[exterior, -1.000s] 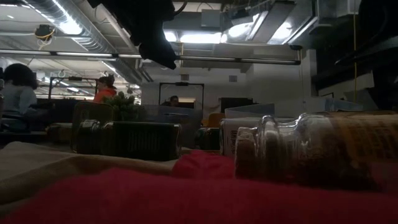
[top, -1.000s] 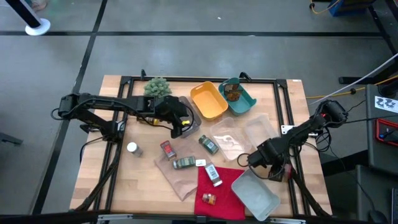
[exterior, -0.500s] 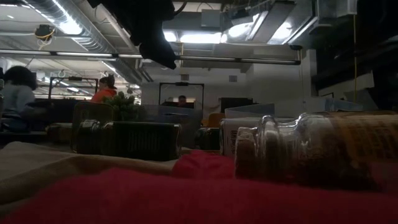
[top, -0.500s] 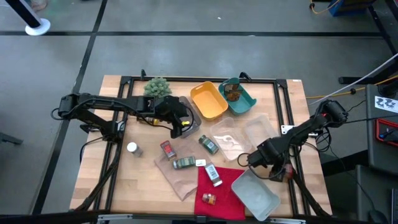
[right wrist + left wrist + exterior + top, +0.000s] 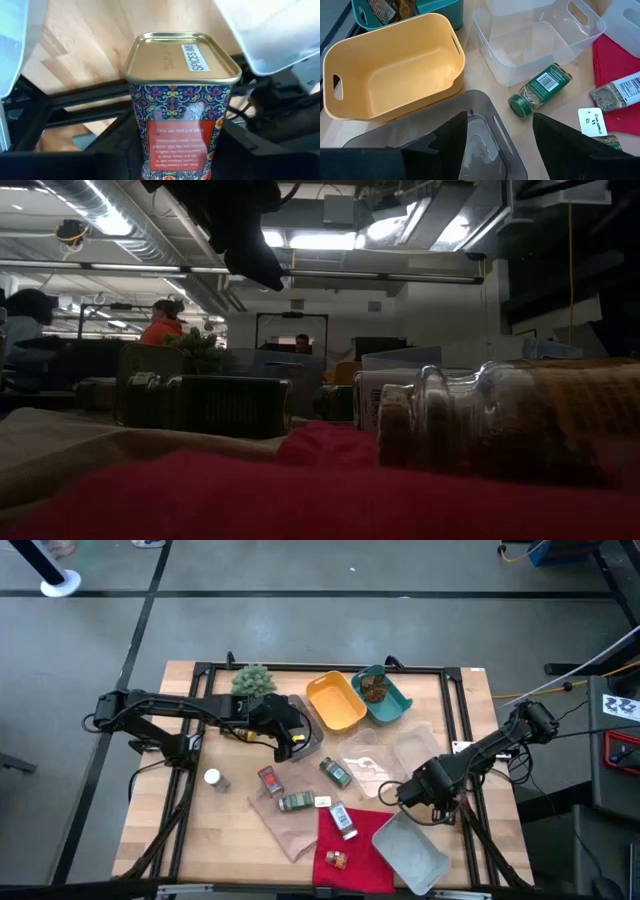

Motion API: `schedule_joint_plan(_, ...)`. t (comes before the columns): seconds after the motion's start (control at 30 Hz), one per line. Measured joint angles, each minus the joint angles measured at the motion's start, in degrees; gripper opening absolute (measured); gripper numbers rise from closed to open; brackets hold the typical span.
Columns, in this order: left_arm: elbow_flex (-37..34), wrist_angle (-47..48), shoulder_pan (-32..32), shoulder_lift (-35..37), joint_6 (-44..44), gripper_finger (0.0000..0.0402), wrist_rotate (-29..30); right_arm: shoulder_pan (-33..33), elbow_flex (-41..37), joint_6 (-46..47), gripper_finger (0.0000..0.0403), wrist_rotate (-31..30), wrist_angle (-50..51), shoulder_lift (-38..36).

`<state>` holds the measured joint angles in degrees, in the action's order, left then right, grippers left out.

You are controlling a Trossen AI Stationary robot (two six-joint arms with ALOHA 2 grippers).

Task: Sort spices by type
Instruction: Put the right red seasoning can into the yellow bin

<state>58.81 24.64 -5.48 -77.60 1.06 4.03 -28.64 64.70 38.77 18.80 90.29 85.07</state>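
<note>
My right gripper (image 5: 440,806) is at the table's right, shut on a red and blue patterned spice tin (image 5: 180,115) with gold ends. My left gripper (image 5: 500,150) stands open over a grey see-through tray (image 5: 420,135) near the middle, touching nothing. Loose spices lie between the arms. They are a white-capped jar (image 5: 212,778), a red tin (image 5: 269,780), a green-capped jar (image 5: 540,90), a jar (image 5: 296,802) on brown paper, and two jars (image 5: 343,821) (image 5: 336,859) on a red cloth (image 5: 360,840). My right gripper pinches the tin's two opposite patterned sides (image 5: 145,125) between its two fingers. The fingers slant steeply down from above. The tin's gold end (image 5: 180,55) with a white sticker faces the wrist camera. The tin hangs clear of the wood.
A yellow tray (image 5: 335,702) and a teal tray (image 5: 385,695) with brown packets stand at the far middle. Two clear trays (image 5: 365,762) (image 5: 415,745) sit nearer, and another (image 5: 412,852) at the near right. A spiky green plant (image 5: 253,678) stands far left. Black frame rails (image 5: 470,830) run beneath my right gripper.
My right gripper has risen with the tin and tipped steeper downward, drifting a little toward the table's middle. The tin has come up off the table.
</note>
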Motion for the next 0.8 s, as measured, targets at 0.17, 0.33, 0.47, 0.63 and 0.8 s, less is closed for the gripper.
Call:
schedule_joint_plan(0.17, 0.0, 0.02, -0.02, 0.0, -0.01, 0.021, 0.0, 4.46, 1.52, -5.63, 0.017, -5.54, -0.2, 1.18)
schedule_joint_plan(0.33, 0.0, -0.02, -0.01, 0.0, 0.0, 0.021, 0.0, 9.81, 5.56, -14.46, 0.017, -12.52, -0.18, 3.02)
schedule_joint_plan(0.47, 0.0, -0.04, -0.02, 0.0, 0.0, 0.021, 0.0, 12.75, 9.67, -19.76, 0.017, -18.16, -0.2, 3.68)
schedule_joint_plan(0.63, -0.07, -2.04, 0.77, 0.0, 0.27, 0.021, 0.03, 15.06, 14.11, -24.35, 0.017, -25.74, -0.26, 3.7)
schedule_joint_plan(0.8, -0.07, -8.23, 3.49, -0.24, 0.33, 0.021, 0.0, 16.44, 16.94, -28.98, 0.017, -33.7, -1.91, 3.7)
